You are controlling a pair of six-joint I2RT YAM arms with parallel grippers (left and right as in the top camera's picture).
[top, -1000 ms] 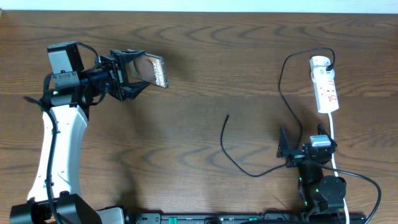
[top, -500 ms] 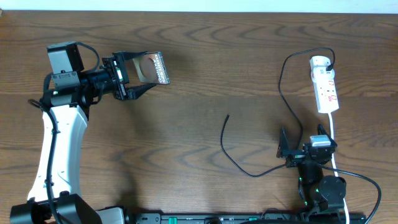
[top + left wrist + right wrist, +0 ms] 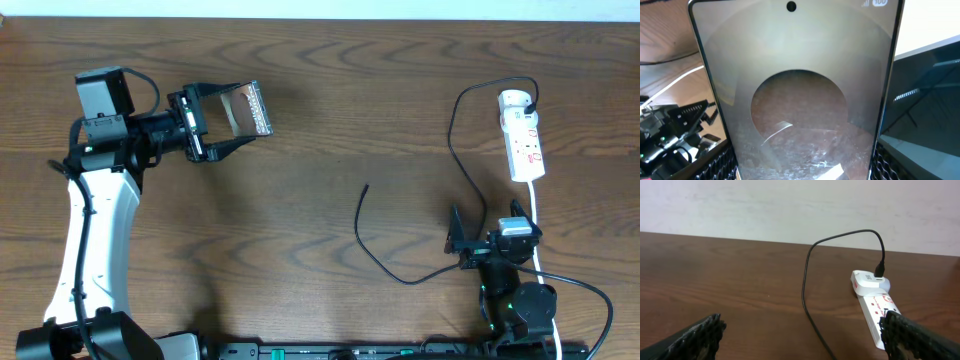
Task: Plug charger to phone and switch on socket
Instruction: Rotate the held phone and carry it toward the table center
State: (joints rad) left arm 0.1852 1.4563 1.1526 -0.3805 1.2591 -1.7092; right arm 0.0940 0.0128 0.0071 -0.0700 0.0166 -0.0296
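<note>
Rotated slightly, left tool (image 3: 238,113) clamps phone (image 3: 797,100), its lower edge hidden; right tool (image 3: 485,212) gapes.

The counter (image 3: 330,90) was dark brown wood with visible grain and a smooth, low-sheen finish. The phone (image 3: 795,100) presented a glossy, glass-like face carrying reflections inside a thin dark edge; the socket (image 3: 872,300) appeared as smooth white plastic with red markings, and the charger (image 3: 803,287) as a thin matt black cable. The pads (image 3: 697,335) of the right pincer (image 3: 800,330) were black, with a ribbed, rough surface.
</note>
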